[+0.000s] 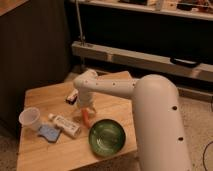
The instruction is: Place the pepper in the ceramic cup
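Pepper (86,118): slim, tapered, orange-red, showing only in part below the fingers. Lying on the wooden table (45,156), between the white tube (66,125) and the green bowl (107,137).
Gripper (85,109): hanging just above the pepper, jaws spread, grasping nothing.
Ceramic cup (29,119): plain white, standing upright near the table's left edge, well apart from the pepper.
Blue sponge (49,133): resting just beside the cup.
Surroundings: dark cabinet (30,55) standing behind, speckled floor (200,125) showing to the right.
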### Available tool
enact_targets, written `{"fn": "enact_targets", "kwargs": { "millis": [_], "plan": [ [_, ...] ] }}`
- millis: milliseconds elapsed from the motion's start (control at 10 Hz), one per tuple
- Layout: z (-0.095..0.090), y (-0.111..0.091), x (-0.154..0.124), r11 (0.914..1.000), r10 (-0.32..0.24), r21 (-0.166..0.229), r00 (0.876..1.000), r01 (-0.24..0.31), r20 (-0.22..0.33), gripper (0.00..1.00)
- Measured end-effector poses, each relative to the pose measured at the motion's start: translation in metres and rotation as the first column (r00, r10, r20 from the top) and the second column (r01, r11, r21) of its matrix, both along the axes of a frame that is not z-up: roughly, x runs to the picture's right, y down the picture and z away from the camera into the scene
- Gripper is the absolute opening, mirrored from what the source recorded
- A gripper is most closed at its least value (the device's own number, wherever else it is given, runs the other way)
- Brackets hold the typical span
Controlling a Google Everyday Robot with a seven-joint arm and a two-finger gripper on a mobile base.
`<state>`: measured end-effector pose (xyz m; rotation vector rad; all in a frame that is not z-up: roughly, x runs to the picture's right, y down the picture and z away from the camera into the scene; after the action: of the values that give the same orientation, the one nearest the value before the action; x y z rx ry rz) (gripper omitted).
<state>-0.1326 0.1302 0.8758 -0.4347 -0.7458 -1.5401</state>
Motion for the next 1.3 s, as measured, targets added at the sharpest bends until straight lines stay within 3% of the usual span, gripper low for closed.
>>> {"fn": "enact_targets", "kwargs": {
  "millis": [600,700,1300],
  "plan": [
    [0.011,0.007,-0.005,0.9968,-0.080,-0.004,0.995,0.080,0.052,0.78],
    [0.012,0.008,-0.004,0.9964,-0.084,-0.006,0.995,0.084,0.051,0.71],
    [0.013,0.012,-0.004,0.9925,-0.108,-0.053,0.993,0.110,0.053,0.09]
  ]
}}
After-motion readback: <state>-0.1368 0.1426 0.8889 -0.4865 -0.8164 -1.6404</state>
